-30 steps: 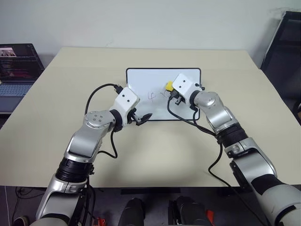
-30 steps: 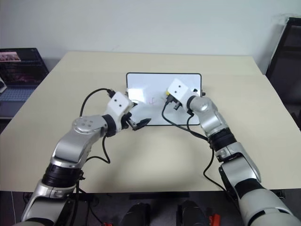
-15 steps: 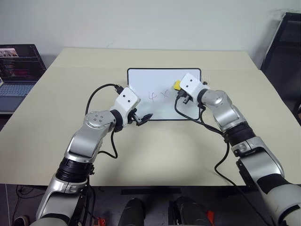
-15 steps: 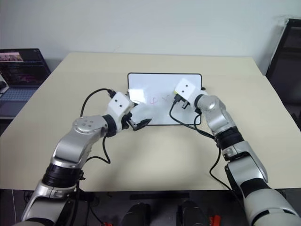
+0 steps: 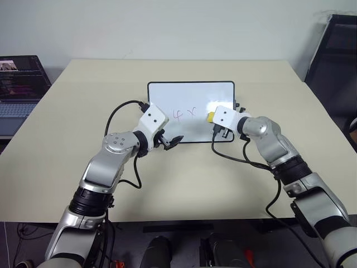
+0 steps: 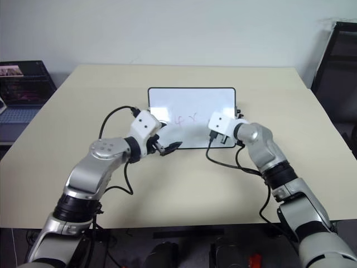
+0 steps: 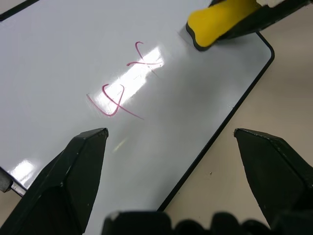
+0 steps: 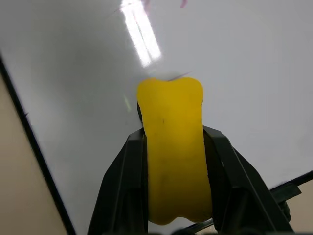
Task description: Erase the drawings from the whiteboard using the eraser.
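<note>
Right gripper [image 5: 212,118] pinching yellow eraser [image 8: 173,147] on whiteboard [image 5: 189,92] beside red drawings [image 7: 124,78], left gripper [image 7: 171,147] spread wide over board's near edge, beige desk [image 5: 67,111].

1 whiteboard [image 5: 191,97], 1 eraser [image 8: 173,147], 2 red drawings [image 7: 124,83].

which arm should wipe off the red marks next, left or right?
Right. The right gripper is shut on the yellow eraser, which sits over the whiteboard just beside the red marks. The left gripper is open and empty, near the board's front edge.
</note>
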Robot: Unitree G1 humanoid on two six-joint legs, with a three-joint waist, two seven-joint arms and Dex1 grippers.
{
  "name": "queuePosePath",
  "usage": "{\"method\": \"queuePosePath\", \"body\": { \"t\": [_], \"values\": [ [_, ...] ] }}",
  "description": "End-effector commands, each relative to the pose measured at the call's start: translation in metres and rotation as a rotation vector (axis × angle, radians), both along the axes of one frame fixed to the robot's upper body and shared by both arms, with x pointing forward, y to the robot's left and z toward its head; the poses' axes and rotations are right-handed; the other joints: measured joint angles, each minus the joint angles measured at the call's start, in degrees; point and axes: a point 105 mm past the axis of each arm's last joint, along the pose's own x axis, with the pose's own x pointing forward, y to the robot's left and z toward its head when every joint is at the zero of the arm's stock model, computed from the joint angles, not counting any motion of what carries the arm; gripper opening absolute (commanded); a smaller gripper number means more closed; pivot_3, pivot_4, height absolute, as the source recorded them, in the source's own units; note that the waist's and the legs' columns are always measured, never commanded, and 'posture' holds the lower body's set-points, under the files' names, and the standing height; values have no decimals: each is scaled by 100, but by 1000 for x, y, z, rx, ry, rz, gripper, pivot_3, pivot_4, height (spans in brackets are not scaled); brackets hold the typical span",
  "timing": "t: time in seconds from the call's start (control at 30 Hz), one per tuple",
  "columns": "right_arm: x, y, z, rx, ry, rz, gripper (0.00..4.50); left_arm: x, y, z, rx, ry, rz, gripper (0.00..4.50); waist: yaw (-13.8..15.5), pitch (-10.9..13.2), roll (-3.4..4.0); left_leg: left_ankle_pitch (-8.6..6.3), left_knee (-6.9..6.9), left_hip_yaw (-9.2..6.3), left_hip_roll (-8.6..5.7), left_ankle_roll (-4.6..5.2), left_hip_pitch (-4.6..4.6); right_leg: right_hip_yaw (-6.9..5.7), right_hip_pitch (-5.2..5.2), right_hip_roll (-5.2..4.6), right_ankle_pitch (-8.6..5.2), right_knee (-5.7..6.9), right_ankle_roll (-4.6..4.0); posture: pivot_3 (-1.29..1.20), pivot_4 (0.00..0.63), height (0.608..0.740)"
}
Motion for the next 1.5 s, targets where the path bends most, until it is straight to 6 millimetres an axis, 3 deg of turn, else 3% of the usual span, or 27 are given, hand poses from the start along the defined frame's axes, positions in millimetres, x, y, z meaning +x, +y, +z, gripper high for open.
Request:
{"method": "queuePosePath", "body": {
  "t": [0.03, 0.3, 0.43, 0.53, 0.67, 0.8, 0.93, 1.03, 1.17, 1.27, 1.4, 1.5],
  "values": [
    [-4, -2, -13, -70, 13, 10, 1127, -1, 0, 5, 7, -29, -11, 4500, -12, 0, 0, 0, 0, 2, 0, 0, 2, 2, 0, 0, -1, 0, 2, 0, 150, 740],
    [18, 17, 35, 103, -172, -52, 1126, -5, 9, -5, 23, 5, 13, 4500, -67, 2, -1, 2, 0, 10, 11, -1, 8, 14, -3, 7, -1, 3, 3, 0, 150, 740],
    [26, 16, 46, 137, -206, -85, 1126, -7, 10, -8, 20, 12, 19, 4500, -29, 3, -1, 1, -3, 10, 5, 0, 1, 14, -7, 4, 2, 1, -3, 0, 150, 740],
    [27, 11, 36, 116, -152, -91, 1126, -8, 10, -8, 16, 12, 21, 4500, -11, 3, -2, 1, -20, 10, 2, 0, -2, 13, -12, 0, 2, -6, -4, 0, 150, 740],
    [13, 2, 3, 29, 12, -51, 1126, -9, 9, -8, 12, 12, 21, 4500, -10, 2, -2, 0, -24, 9, 2, 0, -1, 13, -10, -1, 1, -8, -5, 0, 150, 740],
    [-4, -3, -14, -41, 95, 4, 1125, -9, 8, -9, 7, 15, 19, 4500, -10, 2, -3, 1, -21, 9, 2, 0, 5, 11, -4, 0, -1, -6, 0, 0, 150, 740],
    [-1, -3, -6, -45, 39, -9, 1125, -8, 7, -10, 5, 16, 14, 4500, -24, 2, -3, 2, -18, 12, 5, 1, 10, 14, -4, 2, -12, -5, 20, 0, 150, 740],
    [12, 2, 22, 35, -96, -51, 1125, -7, 6, -10, 4, 16, 8, 4500, -34, 2, -3, 3, -17, 15, 9, 1, 11, 15, -4, 4, -12, -4, 20, 0, 150, 740],
    [19, 9, 42, 103, -193, -69, 1123, -7, 4, -10, 3, 16, 2, 4500, -17, 3, -3, 4, -17, 18, 7, 2, 8, 17, -7, 3, -12, -3, 20, 0, 150, 740],
    [19, 9, 36, 110, -173, -74, 1123, -8, 3, -10, 1, 16, 4, 4500, -10, 3, -3, 3, -21, 18, 2, 2, 1, 16, -9, 0, 1, -6, -3, 0, 150, 740],
    [3, 8, 3, 85, 3, -31, 1123, -9, 13, -12, -25, 18, 61, 4500, -13, 3, -4, 2, -28, 16, 4, 2, -1, 17, -13, -1, 1, -13, -4, 0, 150, 740],
    [-5, 7, -6, 89, 45, -14, 1123, -11, 18, -15, -45, 32, 85, 4500, -20, 3, -4, 1, -29, 14, 6, 2, 0, 17, -12, 0, 1, -15, -4, 0, 150, 740]
  ]
}}
